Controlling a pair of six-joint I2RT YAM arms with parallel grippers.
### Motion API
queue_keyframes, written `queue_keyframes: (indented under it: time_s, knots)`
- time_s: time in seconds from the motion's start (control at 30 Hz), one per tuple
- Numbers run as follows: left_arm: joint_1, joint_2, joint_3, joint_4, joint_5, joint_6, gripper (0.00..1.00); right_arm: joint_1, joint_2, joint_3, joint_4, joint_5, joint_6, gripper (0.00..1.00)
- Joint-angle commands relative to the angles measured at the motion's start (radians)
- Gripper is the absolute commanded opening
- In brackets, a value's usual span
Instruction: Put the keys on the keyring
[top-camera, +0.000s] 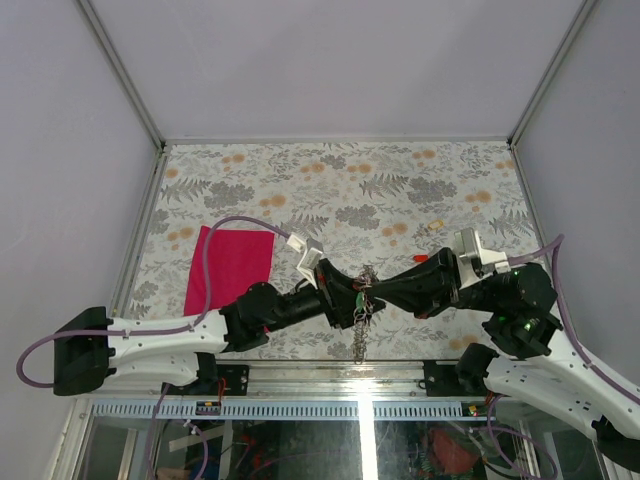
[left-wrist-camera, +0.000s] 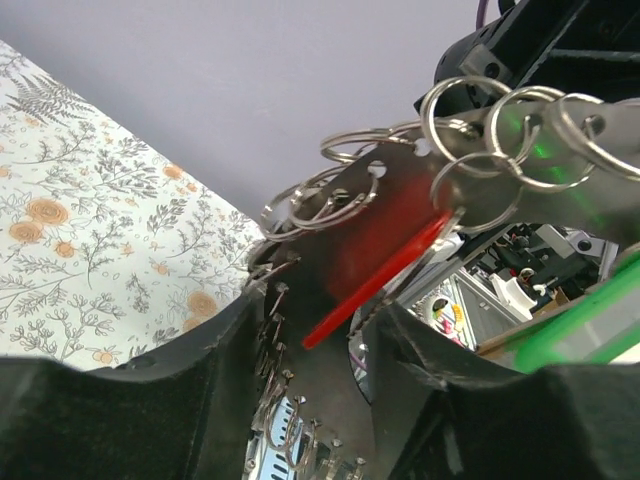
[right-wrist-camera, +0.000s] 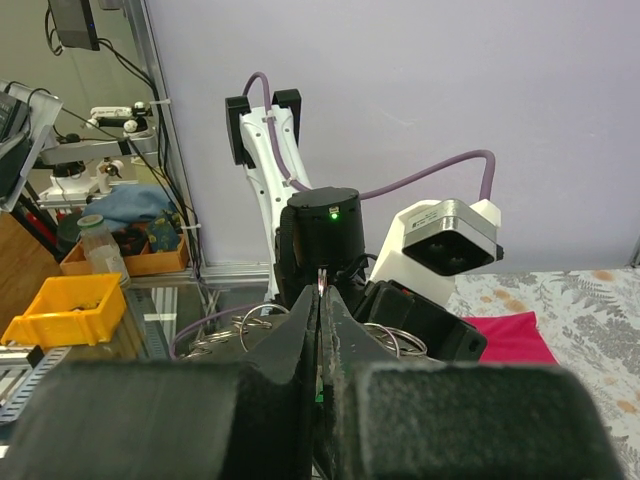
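R claw (right-wrist-camera: 320, 335) is pinched almost shut on a thin metal piece (right-wrist-camera: 320, 290) seen edge-on; can't tell if it's a ring or a key blade. L claw (left-wrist-camera: 315, 330) has its fingers apart w/ a red key (left-wrist-camera: 378, 283) and loops of the keyring (left-wrist-camera: 470, 130) in the gap; whether it grips, can't tell. Rest of the chain dangles just below both claws. Loose keys (top-camera: 421, 257) lie on the tabletop (top-camera: 330, 180) just beyond R claw. Prob. best: R as a steady anchor, L making small twists to feed the key hole along the ring. No pulling apart, or the loops will tangle.
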Motion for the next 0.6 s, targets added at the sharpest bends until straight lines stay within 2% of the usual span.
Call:
queue_keyframes:
  time_s: [0.0, 0.3, 0.43, 0.57]
  knots:
    - [0.006, 0.009, 0.014, 0.034, 0.023, 0.012, 0.37, -0.005, -0.018, 0.027, 0.107, 0.027, -0.003, 0.0]
    - [0.007, -0.018, 0.004, 0.003, -0.005, 0.017, 0.07, -0.004, -0.031, 0.019, 0.089, 0.037, -0.014, 0.0]
    - [0.007, -0.043, 0.011, -0.071, -0.044, 0.035, 0.0, -0.005, -0.042, 0.024, 0.047, 0.046, -0.036, 0.01]
    - [0.009, -0.079, 0.045, -0.237, -0.127, 0.076, 0.0, -0.005, -0.057, 0.054, -0.068, 0.056, -0.104, 0.18]
